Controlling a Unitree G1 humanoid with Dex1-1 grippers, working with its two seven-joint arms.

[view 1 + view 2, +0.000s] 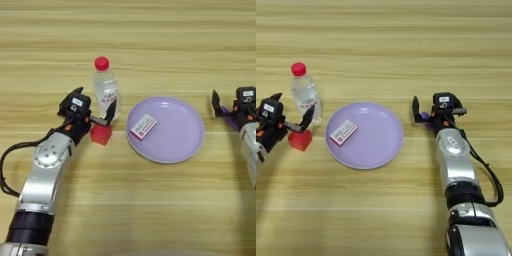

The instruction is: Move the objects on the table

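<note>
Now left claw [95, 107] spread above blocky red cube [101, 134]; right claw [428, 107] open beside purple bar [425, 118].

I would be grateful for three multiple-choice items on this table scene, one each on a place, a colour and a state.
1. Where is the small card?
A. on the purple plate
B. under the bottle
C. in the right hand

2. What colour is the bottle's cap?
A. blue
B. red
C. white

3. How is the left hand?
A. shut on the bottle
B. shut on the plate
C. open, the red cube on the table by it

Answers:
1 A: the card lies on the purple plate.
2 B: the bottle has a red cap.
3 C: the left hand has its fingers spread beside the bottle, and the red cube rests on the table.
</note>
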